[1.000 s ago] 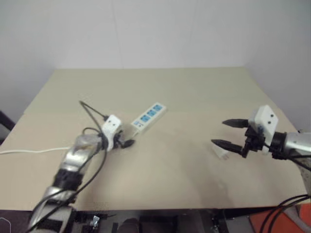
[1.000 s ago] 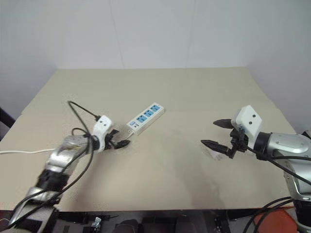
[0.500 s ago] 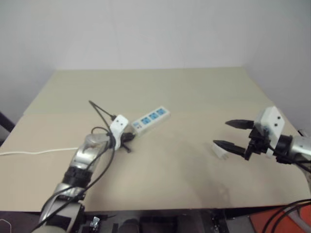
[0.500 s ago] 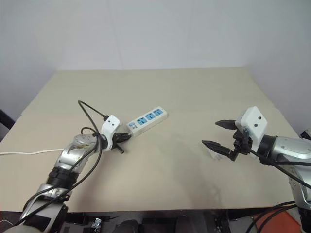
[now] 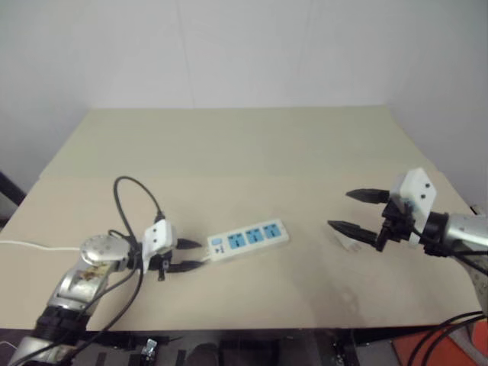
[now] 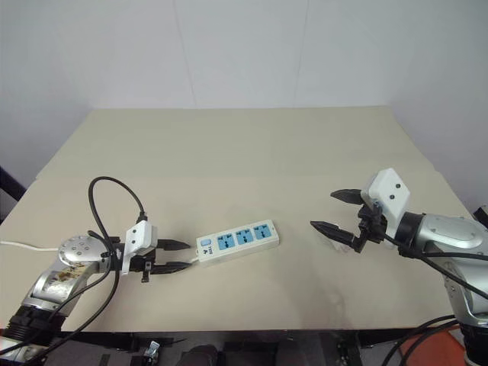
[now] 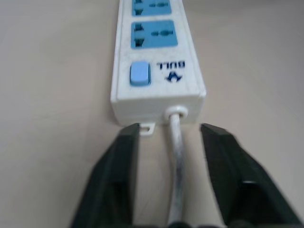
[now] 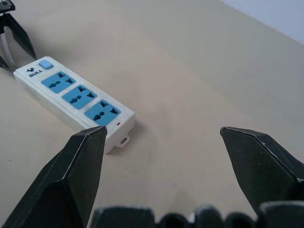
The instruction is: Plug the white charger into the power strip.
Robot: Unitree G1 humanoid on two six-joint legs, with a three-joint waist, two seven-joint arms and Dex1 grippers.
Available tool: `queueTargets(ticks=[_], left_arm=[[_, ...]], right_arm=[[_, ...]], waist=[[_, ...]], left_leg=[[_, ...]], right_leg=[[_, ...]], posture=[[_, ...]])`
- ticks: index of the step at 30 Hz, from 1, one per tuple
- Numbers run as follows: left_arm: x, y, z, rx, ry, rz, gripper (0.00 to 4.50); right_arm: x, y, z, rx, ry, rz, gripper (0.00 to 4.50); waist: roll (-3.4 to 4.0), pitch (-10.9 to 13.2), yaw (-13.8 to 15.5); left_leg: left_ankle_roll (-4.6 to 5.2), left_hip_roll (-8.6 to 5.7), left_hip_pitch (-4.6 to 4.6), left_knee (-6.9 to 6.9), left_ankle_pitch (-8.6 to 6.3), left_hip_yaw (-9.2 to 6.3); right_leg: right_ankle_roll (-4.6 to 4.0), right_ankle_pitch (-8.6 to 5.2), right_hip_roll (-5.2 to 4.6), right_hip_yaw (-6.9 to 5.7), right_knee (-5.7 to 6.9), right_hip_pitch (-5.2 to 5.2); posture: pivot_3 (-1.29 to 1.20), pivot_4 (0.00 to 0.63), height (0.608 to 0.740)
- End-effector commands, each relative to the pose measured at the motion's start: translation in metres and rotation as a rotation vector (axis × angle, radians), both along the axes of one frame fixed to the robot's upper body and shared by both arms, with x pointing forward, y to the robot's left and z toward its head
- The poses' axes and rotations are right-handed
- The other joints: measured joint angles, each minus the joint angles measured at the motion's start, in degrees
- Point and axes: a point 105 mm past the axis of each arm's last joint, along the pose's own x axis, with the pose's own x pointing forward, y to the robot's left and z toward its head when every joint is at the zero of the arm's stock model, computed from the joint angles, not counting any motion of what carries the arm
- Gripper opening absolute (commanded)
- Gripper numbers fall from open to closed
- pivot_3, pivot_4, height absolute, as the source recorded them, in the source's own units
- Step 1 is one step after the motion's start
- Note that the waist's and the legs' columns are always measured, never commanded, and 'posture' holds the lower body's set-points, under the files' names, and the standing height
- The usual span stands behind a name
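The power strip (image 5: 249, 239) lies flat in the near-middle of the table, its three blue sockets facing up and its switch end toward my left gripper (image 5: 187, 255). That gripper is open. In the left wrist view its fingers (image 7: 116, 180) straddle the thin white cord (image 7: 175, 142) just behind the strip's end (image 7: 156, 71) without touching it. My right gripper (image 5: 341, 210) hovers open, wide apart, above the table's right side. The white charger (image 5: 348, 245) lies on the table just under its lower finger, partly hidden. The right wrist view looks over the strip (image 8: 76, 97).
The tan table (image 5: 252, 145) ends at a front edge close below both arms and at a right edge near my right arm. The strip's cord (image 5: 27, 245) trails off to the left. A black cable (image 5: 130, 194) loops up over my left wrist.
My left gripper has drawn back toward the front edge, dragging the strip nearer and turning it more level. It was open wider at the strip's cord end and now stands open. The right arm stayed put.
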Motion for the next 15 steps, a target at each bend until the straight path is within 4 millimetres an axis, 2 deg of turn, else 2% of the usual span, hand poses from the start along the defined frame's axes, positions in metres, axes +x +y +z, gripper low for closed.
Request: queueTargets(ticks=[1,4,6,9,15], left_arm=[[-0.005,0.01,0.015,-0.05,-0.028,-0.039,3.74],[-0.001,0.014,0.025,-0.1,-0.084,-0.04,4.44],[0.013,0.007,0.031,-0.18,-0.162,0.001,4.44],[0.019,-0.01,0.03,-0.221,-0.189,-0.034,4.44],[0.023,-0.046,0.008,-0.274,-0.129,-0.095,4.44]], right_arm=[[-0.001,0.0,0.01,0.003,-0.037,0.001,4.5],[-0.003,-0.001,0.009,0.005,-0.034,-0.006,4.5],[-0.003,0.0,0.007,0.007,-0.032,-0.007,4.5],[-0.003,0.003,0.007,0.011,-0.032,-0.003,4.5],[-0.004,0.003,0.011,0.008,-0.04,0.0,4.5]], waist=[[-0.01,0.0,-0.08],[0.0,0.0,-0.23],[0.0,0.0,0.03],[0.0,0.0,0.43],[-0.01,0.0,0.18]], left_leg=[[0.01,0.01,-0.01,0.0,0.0,0.0],[0.01,0.01,-0.02,0.0,0.0,0.0],[0.01,0.0,0.0,0.01,0.0,0.0],[0.01,-0.03,0.03,0.05,0.0,-0.01],[0.01,-0.03,-0.05,0.05,0.0,0.0]], right_leg=[[0.0,0.0,0.0,0.0,0.0,-0.01],[0.0,0.0,0.0,0.0,0.01,-0.03],[0.0,0.0,-0.01,0.0,0.03,-0.01],[0.01,0.02,-0.03,-0.04,0.01,0.07],[0.01,0.02,0.0,-0.02,0.01,0.0]], posture=[[0.0,0.15,0.74],[0.0,0.15,0.74],[0.0,0.15,0.74],[0.0,0.15,0.74],[0.0,0.15,0.74]])
